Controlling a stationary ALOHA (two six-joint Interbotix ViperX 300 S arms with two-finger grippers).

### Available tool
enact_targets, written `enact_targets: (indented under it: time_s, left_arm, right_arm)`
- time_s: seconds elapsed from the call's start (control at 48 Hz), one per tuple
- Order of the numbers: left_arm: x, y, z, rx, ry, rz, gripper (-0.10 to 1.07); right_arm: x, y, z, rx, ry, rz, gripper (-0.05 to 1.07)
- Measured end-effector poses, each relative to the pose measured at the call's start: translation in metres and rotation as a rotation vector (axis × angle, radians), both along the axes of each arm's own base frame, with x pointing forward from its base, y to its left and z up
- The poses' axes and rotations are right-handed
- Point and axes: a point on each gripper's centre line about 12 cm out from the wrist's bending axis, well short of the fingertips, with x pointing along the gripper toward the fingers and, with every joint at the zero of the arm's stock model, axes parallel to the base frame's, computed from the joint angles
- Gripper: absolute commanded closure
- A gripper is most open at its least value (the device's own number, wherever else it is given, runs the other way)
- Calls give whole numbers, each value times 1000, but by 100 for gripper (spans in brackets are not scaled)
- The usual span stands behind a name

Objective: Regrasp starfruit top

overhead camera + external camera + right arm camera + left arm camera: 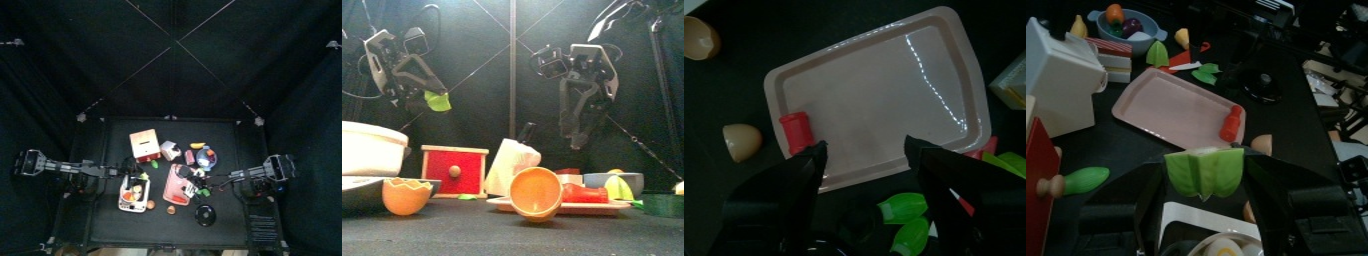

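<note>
The starfruit (1207, 170) is a light green ribbed piece held off the table, with my left gripper (1207, 178) shut on its sides. In the front view the starfruit (436, 100) hangs high at the left inside the left gripper (432, 97). My right gripper (576, 132) hangs above the table's right half, apart from the starfruit, jaws wide open and empty. In the right wrist view the right gripper (871, 162) stands over the pink tray (885, 85), close to a small red piece (794, 128) at its edge.
Below the arms are a red drawer box (453, 168), a white carton (513, 165), a white bowl (369, 145), eggshell halves (406, 195), a blue bowl (1126, 20) of fruit and a black bowl (205, 213).
</note>
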Motion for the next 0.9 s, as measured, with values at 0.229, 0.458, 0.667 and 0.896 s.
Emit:
enact_targets:
  time_s: [0.229, 0.458, 0.667, 0.896]
  left_arm:
    - [-1, 6, 0, 3, 2, 22, 30]
    - [-3, 16, -1, 3, 8, 61, 31]
    - [-4, 17, -2, -2, 11, 68, 30]
    - [-9, 17, -10, -26, 32, 82, 31]
  right_arm:
    - [0, -12, -1, 13, 7, -45, 8]
    - [-14, -24, 2, 49, 88, -151, 8]
    - [-35, -45, 1, 135, 100, -390, 8]
    - [-64, -46, -18, 182, 149, -637, 8]
